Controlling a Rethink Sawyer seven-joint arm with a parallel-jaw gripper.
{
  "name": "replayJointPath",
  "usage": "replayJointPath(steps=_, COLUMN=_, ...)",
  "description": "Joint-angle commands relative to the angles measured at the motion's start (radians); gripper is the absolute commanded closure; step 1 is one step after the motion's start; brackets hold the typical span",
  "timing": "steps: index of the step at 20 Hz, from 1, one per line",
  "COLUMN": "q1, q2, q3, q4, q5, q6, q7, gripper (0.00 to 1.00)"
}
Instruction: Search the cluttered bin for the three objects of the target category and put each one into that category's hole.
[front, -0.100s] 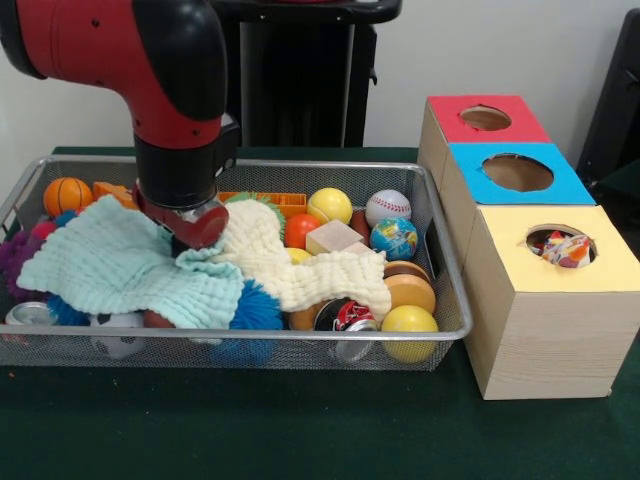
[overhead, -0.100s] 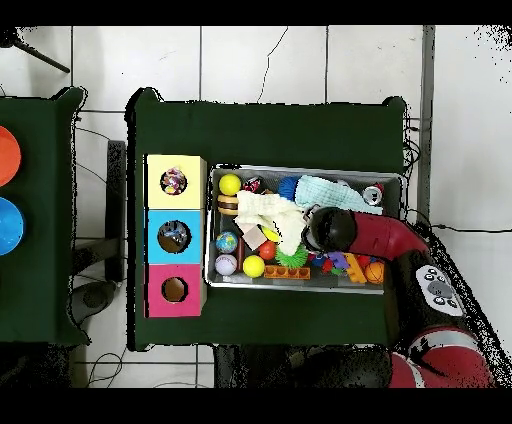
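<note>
A wire mesh bin (front, -0.100s: 300, 335) (overhead, -0.100s: 305, 285) holds a pile of toys and two cloths. My gripper (front, -0.100s: 190, 228) (overhead, -0.100s: 325, 228) is lowered into the bin's middle, its end sunk between a mint cloth (front, -0.100s: 110, 265) (overhead, -0.100s: 325, 190) and a cream cloth (front, -0.100s: 290, 270) (overhead, -0.100s: 270, 215). To the right lie a yellow ball (front, -0.100s: 330, 205), a baseball (front, -0.100s: 388, 207), a globe ball (front, -0.100s: 394, 238), an orange ball (front, -0.100s: 300, 228) and a second yellow ball (front, -0.100s: 410, 322). Beside the bin stand three boxes with holes: red (front, -0.100s: 485, 120), blue (front, -0.100s: 517, 172), yellow (front, -0.100s: 560, 250).
A small basketball (front, -0.100s: 67, 195) lies at the bin's far left. A wooden block (front, -0.100s: 333, 237), a soda can (front, -0.100s: 345, 315), a burger toy (front, -0.100s: 410, 288) and a blue spiky ball (front, -0.100s: 255, 310) crowd the bin. A colourful item shows inside the yellow box's hole (front, -0.100s: 565, 247).
</note>
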Motion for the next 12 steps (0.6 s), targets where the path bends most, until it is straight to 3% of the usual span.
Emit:
replayJointPath(steps=1, q1=-0.017, q2=0.171, q3=0.079, q4=-0.038, q5=-0.080, q6=-0.055, q7=-0.105, gripper=1.00)
replayJointPath(steps=6, q1=-0.034, q2=0.227, q3=0.096, q4=-0.088, q5=-0.110, q6=-0.107, q7=-0.131, gripper=1.00)
replayJointPath(steps=8, q1=-0.006, q2=0.177, q3=0.064, q4=-0.060, q5=-0.113, q6=-0.084, q7=-0.099, gripper=1.00)
replayJointPath(steps=12, q1=0.072, q2=0.016, q3=-0.035, q4=0.018, q5=-0.106, q6=0.062, q7=-0.051, gripper=1.00)
